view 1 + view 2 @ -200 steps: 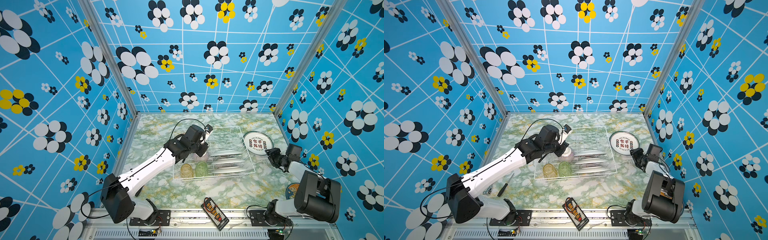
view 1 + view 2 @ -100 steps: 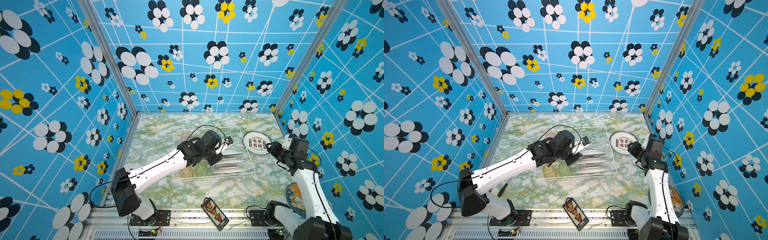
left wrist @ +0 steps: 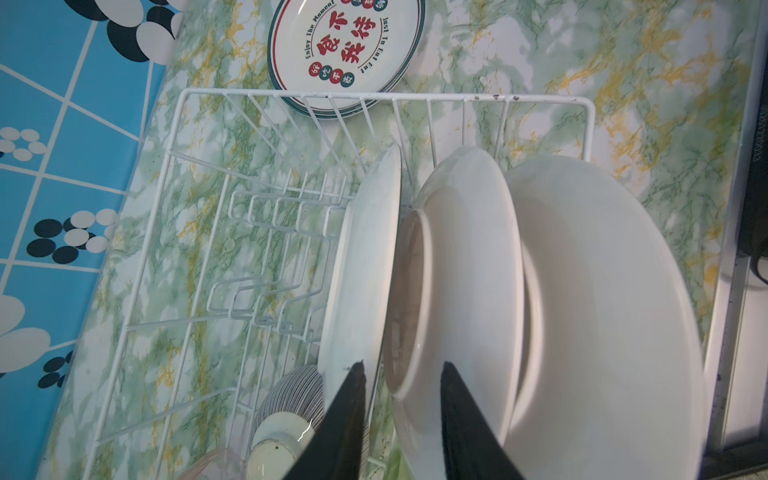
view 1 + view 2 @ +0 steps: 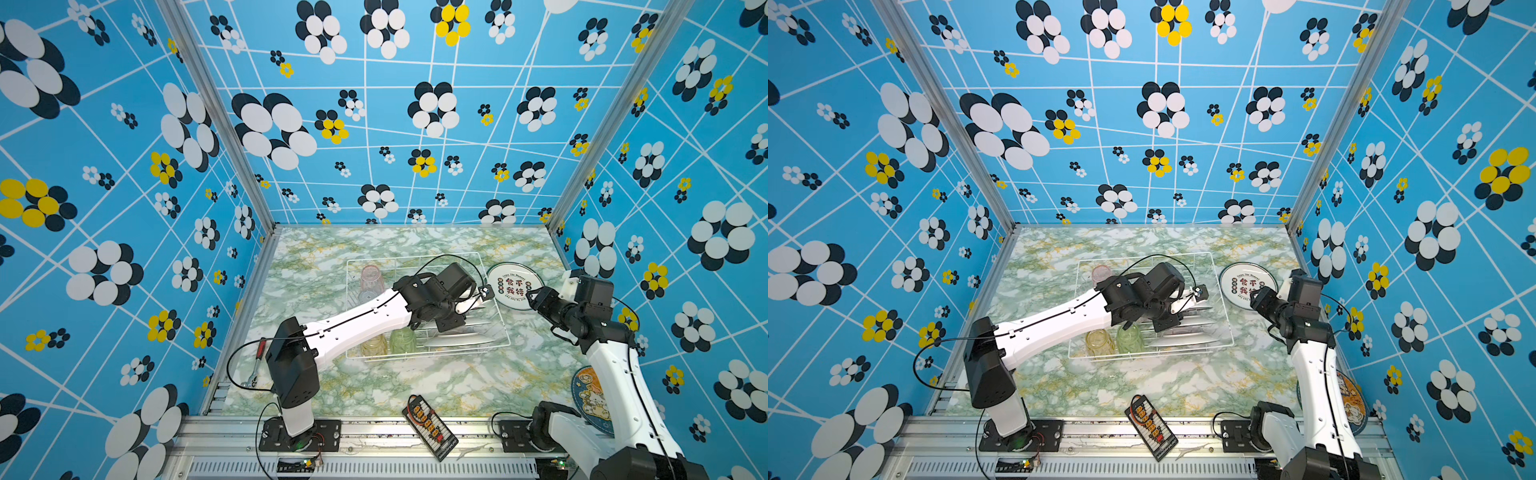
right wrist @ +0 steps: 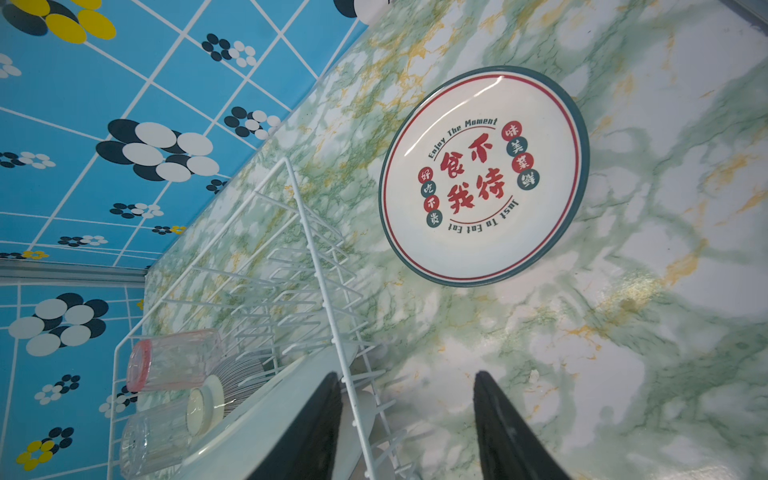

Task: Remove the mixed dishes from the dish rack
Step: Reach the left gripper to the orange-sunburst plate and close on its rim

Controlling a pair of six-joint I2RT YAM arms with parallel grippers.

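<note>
A: Rack (image 4: 417, 258) count?
B: It held four tumblers: pink (image 5: 174, 359), clear (image 5: 153, 436), yellow (image 4: 373, 345), green (image 4: 402, 341); one striped bowl (image 3: 291, 395); three upright plates (image 3: 469, 270) visible.
A: Outside it?
B: One lettered plate (image 5: 484, 176) lay flat on the worktop (image 4: 332, 257), just beside the rack.
A: Tools?
B: Left tool (image 3: 401, 365) stood part open, fingers astride the back plate's edge, gripping nothing. Right tool (image 5: 405, 374) stood wider, empty, over the worktop.

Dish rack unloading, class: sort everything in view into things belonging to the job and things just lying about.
Job: dish rack, racked plates, unloaded plate, pink tumbler, clear tumbler, yellow tumbler, green tumbler, striped bowl.
Lying about: connector board, cartoon mat, ratchet wrench.
</note>
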